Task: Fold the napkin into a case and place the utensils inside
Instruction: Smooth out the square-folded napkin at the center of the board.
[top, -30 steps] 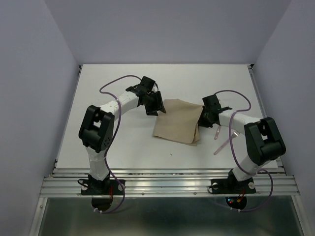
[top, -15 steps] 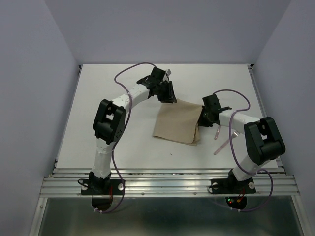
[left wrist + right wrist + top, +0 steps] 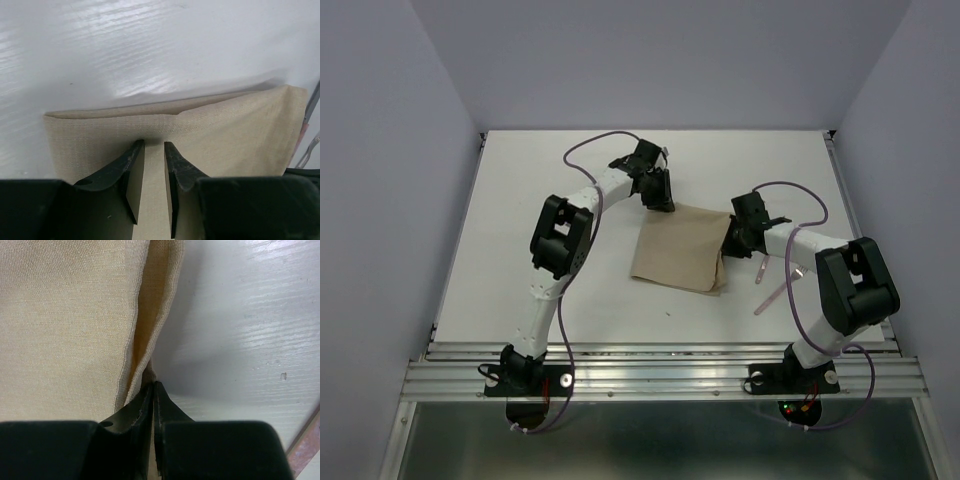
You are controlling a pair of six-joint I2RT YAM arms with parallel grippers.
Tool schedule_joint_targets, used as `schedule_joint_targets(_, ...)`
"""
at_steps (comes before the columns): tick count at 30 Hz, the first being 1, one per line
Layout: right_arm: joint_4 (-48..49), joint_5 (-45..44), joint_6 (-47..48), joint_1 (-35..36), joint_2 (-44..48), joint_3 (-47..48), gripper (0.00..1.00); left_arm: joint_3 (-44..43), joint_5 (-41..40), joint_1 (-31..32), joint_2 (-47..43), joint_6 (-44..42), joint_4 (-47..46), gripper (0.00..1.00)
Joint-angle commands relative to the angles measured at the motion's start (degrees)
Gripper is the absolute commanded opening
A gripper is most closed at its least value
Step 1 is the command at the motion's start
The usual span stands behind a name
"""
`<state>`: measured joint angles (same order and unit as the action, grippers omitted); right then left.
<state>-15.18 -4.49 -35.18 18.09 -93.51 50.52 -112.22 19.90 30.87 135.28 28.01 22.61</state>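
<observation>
Behind right arm, utensils half-hidden.

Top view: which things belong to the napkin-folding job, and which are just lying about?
For the job: the napkin, its right edge pinched by the right gripper; the left gripper at its far edge; the utensils beside it.
Lying about: nothing I can see; only the table.

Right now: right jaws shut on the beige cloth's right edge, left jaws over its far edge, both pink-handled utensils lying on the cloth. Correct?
No. The two pink-handled utensils lie on the white table right of the beige-tan cloth napkin, not on it; the top external view shows this. The right gripper has jaws shut on its right edge, the left gripper over its far edge.
</observation>
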Motion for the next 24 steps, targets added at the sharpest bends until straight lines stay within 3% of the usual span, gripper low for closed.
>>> schedule_joint_targets(1,1.3,-0.7,1.1,0.5,-0.3,-0.3,0.08,-4.1,-2.1,-1.1,-1.3,-2.6,1.3,0.33)
schedule_joint_targets(4,-0.4,-2.8,1.0,0.5,1.3,0.0,0.09,-3.4,-1.8,-1.1,-1.3,-3.0,1.3,0.33)
schedule_joint_targets(11,-6.4,-10.3,3.4,0.5,8.1,2.4,0.32,-2.2,-1.8,-1.3,-1.1,-3.6,1.8,0.33)
schedule_joint_targets(18,-11.4,-15.9,4.0,0.5,14.1,2.6,0.33,-2.0,-2.8,-1.4,-0.6,-4.6,2.8,0.32)
schedule_joint_targets(24,-11.3,-7.5,3.5,0.5,15.6,2.2,0.32,-1.2,-1.9,-1.5,-4.1,-4.5,3.0,0.32)
